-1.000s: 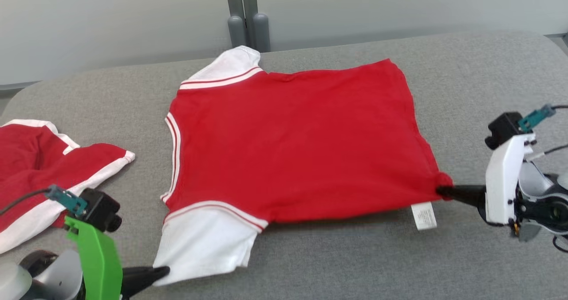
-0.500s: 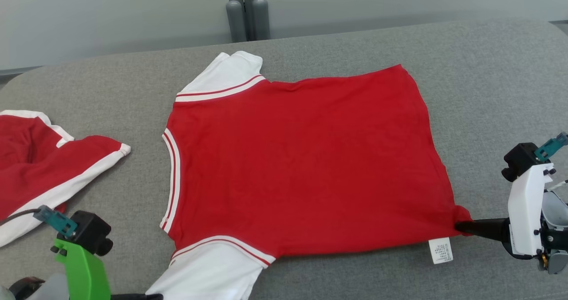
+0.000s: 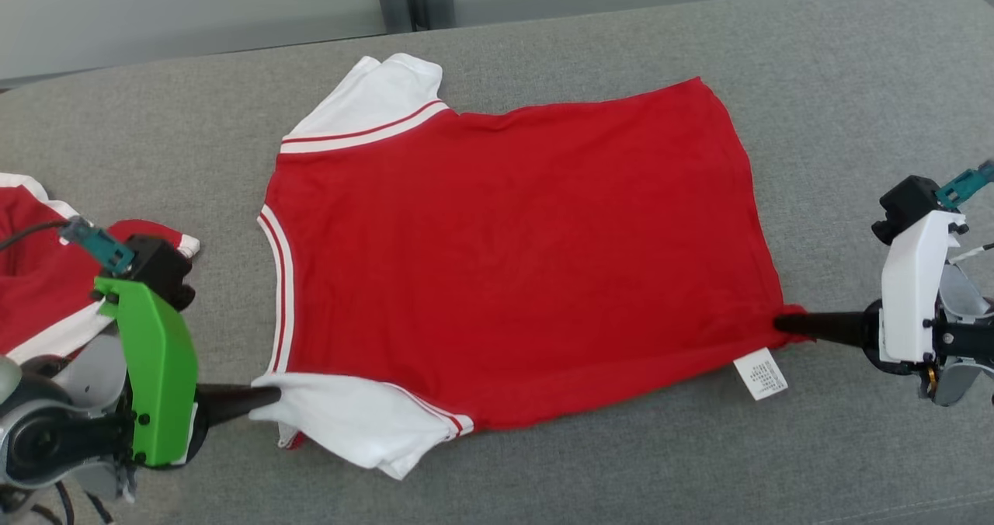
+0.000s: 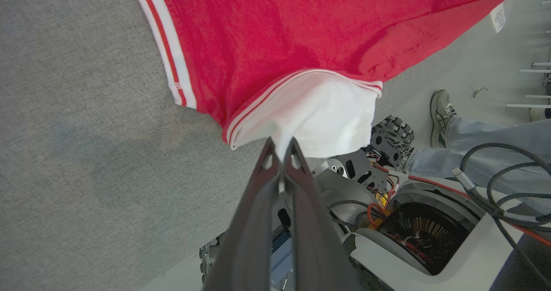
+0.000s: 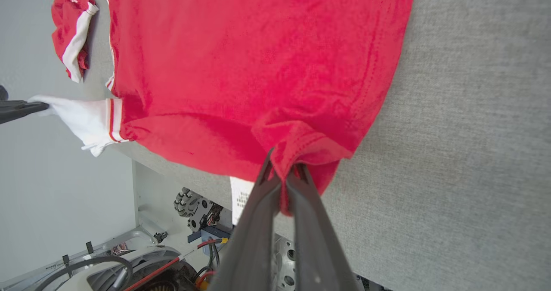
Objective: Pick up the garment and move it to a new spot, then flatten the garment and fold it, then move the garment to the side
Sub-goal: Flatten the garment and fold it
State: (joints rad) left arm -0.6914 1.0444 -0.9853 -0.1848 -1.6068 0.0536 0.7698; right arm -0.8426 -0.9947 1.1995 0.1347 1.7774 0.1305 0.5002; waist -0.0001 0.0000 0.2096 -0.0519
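The head camera looks down on the grey surface [image 3: 543, 478]. Wrist cameras peer close along their fingers [image 4: 254, 222] rising from 6 o'clock; all share the red shirt [image 3: 505, 261].

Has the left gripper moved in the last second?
Yes. Against the spare red garment at left, the left gripper has shifted up the head view; its green mount now overlaps that garment.

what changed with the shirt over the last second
The left pincer has drawn the white sleeve up the head view, in toward the body of the shirt; the camera also shifted. Both stayed shut on the cloth, the right pincer on the hem corner.
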